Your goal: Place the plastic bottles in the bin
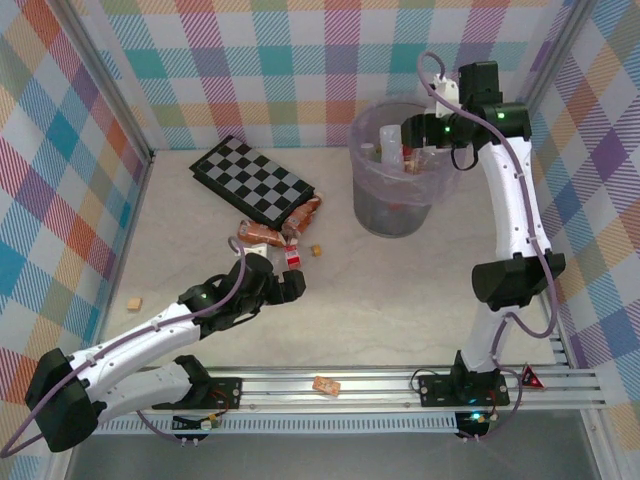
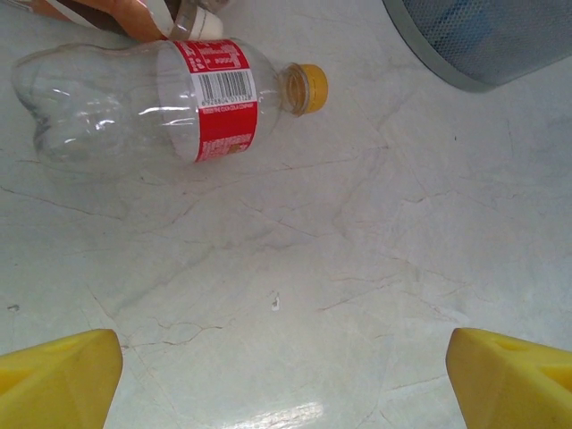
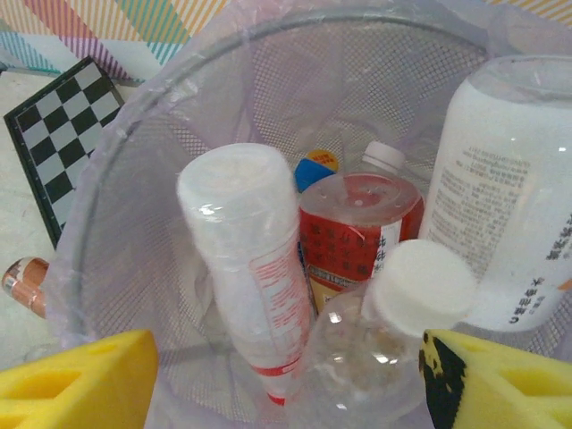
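The left gripper (image 2: 286, 380) is wide open and empty, low over the worktop (image 2: 357, 232). Its wrist view shows a red-labelled bottle (image 2: 170, 103) lying just ahead, cap toward the bin (image 2: 483, 40). The right gripper (image 3: 290, 384) hangs wide open over the bin at the far right, and its camera shows several bottles (image 3: 241, 268) inside. The top view adds brown-labelled bottles (image 1: 265, 237) beside the checkerboard (image 1: 250, 180).
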`<move>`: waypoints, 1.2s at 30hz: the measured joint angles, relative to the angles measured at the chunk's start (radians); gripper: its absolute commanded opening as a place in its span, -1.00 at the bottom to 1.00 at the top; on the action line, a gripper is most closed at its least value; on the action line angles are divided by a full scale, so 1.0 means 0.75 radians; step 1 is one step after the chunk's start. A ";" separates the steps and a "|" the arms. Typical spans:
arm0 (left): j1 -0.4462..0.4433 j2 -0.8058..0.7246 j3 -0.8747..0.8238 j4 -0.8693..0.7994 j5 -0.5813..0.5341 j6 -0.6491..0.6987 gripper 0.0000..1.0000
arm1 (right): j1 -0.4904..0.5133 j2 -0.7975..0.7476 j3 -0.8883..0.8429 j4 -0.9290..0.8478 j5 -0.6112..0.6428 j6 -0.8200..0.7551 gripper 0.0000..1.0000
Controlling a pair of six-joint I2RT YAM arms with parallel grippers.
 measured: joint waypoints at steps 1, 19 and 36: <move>0.004 -0.004 0.000 0.000 -0.001 -0.007 0.87 | 0.000 -0.020 -0.024 0.001 -0.013 0.006 0.51; 0.247 0.062 -0.026 0.074 0.021 -0.231 0.99 | 0.096 -0.611 -0.798 0.311 -0.458 0.202 0.46; 0.283 0.438 -0.072 0.438 0.041 -0.589 0.99 | 0.097 -0.835 -1.298 0.450 -0.510 0.308 0.46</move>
